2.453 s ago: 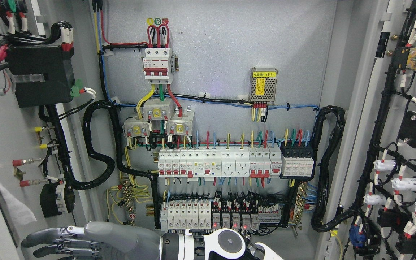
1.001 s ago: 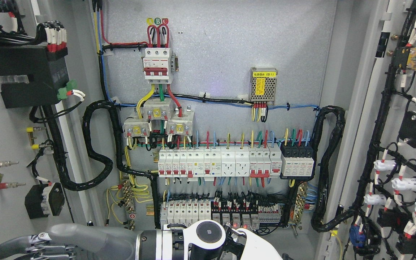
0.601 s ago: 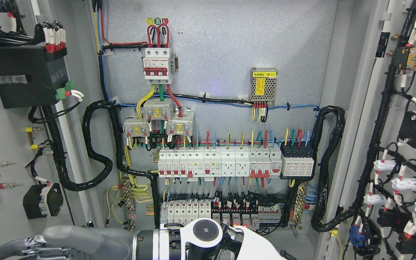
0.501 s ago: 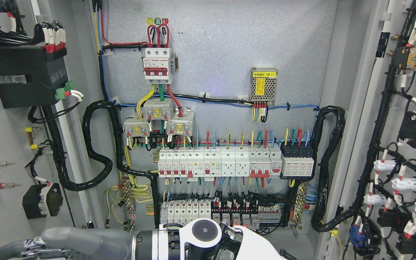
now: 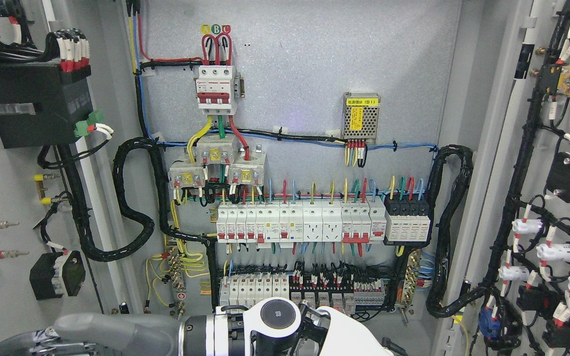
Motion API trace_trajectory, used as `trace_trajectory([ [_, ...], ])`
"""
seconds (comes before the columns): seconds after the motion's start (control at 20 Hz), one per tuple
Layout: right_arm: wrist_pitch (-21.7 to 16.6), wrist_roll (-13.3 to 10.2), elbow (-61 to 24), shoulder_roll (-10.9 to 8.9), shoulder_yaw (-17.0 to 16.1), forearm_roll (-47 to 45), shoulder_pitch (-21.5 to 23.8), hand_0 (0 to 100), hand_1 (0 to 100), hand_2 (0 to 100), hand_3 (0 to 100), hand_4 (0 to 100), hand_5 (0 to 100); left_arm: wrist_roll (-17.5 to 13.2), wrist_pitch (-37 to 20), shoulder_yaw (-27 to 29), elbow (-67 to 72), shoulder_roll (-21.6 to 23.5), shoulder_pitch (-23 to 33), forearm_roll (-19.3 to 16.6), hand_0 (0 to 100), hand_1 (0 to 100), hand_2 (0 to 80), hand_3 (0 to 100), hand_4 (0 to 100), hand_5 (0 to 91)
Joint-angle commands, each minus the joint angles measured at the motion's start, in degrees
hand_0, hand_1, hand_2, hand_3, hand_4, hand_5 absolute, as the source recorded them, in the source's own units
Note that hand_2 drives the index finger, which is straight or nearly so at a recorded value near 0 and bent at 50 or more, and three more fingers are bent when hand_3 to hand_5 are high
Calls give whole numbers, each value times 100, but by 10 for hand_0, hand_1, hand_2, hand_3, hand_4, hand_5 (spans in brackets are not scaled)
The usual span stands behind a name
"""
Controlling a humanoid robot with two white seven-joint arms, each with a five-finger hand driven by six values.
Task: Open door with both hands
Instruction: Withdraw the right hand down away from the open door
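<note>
The cabinet stands with both doors swung wide. The left door (image 5: pixel 3 296) fills the picture's left side, its inner face carrying a black box (image 5: pixel 37 106) and wiring. The right door (image 5: pixel 505 99) is at the far right with black wire looms. One arm enters at the bottom edge right of the middle, so it is my right arm (image 5: pixel 275 316), and it reaches across to the lower left. Its grey hand (image 5: pixel 27 343) lies flat by the left door's lower part, fingers stretched out, holding nothing, partly cut off by the frame.
The back panel (image 5: pixel 314 64) holds a red and white main breaker (image 5: pixel 215 89), a row of white breakers (image 5: pixel 300 225), a small power supply (image 5: pixel 360 116) and terminal blocks (image 5: pixel 309 294). Thick black cable loops (image 5: pixel 131 207) hang beside both door hinges.
The left door has swung further outward to the left. My right hand has slid left and down along with it, and the wrist joint has moved left.
</note>
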Motion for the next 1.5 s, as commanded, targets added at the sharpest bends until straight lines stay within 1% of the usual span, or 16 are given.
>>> trace_trajectory([
  [0.0, -12, -1, 74, 0, 64, -10, -62, 219, 0, 0, 0, 0, 0, -20, -2, 1, -4, 114, 5, 0, 289, 0, 28, 28, 34, 0],
  [0.15, -47, -1, -145, 0, 20, 7, -10, 219, 0, 0, 0, 0, 0, -20, -10, 1, -4, 105, 5, 9, 289, 0, 28, 28, 34, 0],
  [0.25, -38, 16, -304, 0, -68, 95, 218, 219, 0, 0, 0, 0, 0, -20, -10, 10, -13, 105, 5, 9, 289, 0, 28, 28, 34, 0],
  [0.4, 6, 7, -611, 0, -638, 147, 674, 219, 0, 0, 0, 0, 0, -20, -176, 1, -188, 132, 40, 9, 289, 0, 28, 28, 34, 0],
  [0.5, 58, 7, -717, 0, -1068, 585, 974, 219, 0, 0, 0, 0, 0, -63, -247, 1, -652, 158, 154, 18, 288, 0, 28, 29, 34, 0],
  [0.55, 85, 25, -709, -104, -1331, 848, 1140, 219, 0, 0, 0, 0, 0, -150, -248, 1, -1046, 176, 302, 9, 288, 0, 28, 29, 33, 0],
  [0.6, 85, 34, -735, -236, -1525, 955, 1272, 219, 0, 0, 0, 0, 0, -317, -248, 1, -1485, 211, 443, 0, 288, 0, 28, 29, 33, 0],
  [0.75, 32, 42, -972, -623, -2088, 974, 1659, 219, 0, 0, 0, 0, 0, -1369, -239, 1, -3120, 439, 926, -17, 289, 0, 28, 29, 34, 0],
  [0.85, 58, 34, -1191, -694, -2606, 1009, 2054, 219, 0, 0, 0, 0, 0, -1933, -239, 1, -4156, 474, 1190, -35, 289, 0, 28, 28, 34, 0],
  [0.9, 85, 8, -1349, -686, -2904, 1070, 2343, 219, 0, 0, 0, 0, 0, -2023, -248, 10, -4605, 501, 1305, -44, 289, 0, 28, 28, 34, 0],
  [1.05, -11, -2, -1780, -677, -3512, 1622, 3169, 219, 0, 0, 0, 0, 0, -2050, -248, 10, -6467, 685, 1901, -114, 289, 0, 28, 28, 34, 0],
  [1.15, -282, 25, -2052, -642, -3925, 1905, 3802, 219, 0, 0, 0, 0, 0, -2085, -248, 10, -7575, 686, 2201, -175, 288, 0, 27, 28, 34, 0],
  [1.2, -388, 25, -2123, -624, -4031, 1975, 4022, 219, 0, 0, 0, 0, 0, -2137, -248, 18, -7989, 677, 2289, -167, 288, 0, 27, 28, 34, 0],
  [1.3, -486, -10, -2264, -484, -4181, 2151, 4480, 219, 0, 0, 0, 0, 0, -2417, -248, 10, -8729, 694, 2439, -158, 289, 0, 27, 29, 34, 0],
  [1.4, -661, -71, -2466, -440, -4225, 2431, 4902, 219, 0, 0, 0, 0, 0, -2952, -248, 1, -9327, 721, 2579, -149, 289, 0, 27, 28, 34, 0],
  [1.45, -880, -176, -2536, -431, -4225, 2677, 5112, 219, 0, 0, 0, 0, 0, -3138, -248, 1, -9599, 721, 2632, -149, 288, 0, 27, 28, 34, 0],
])
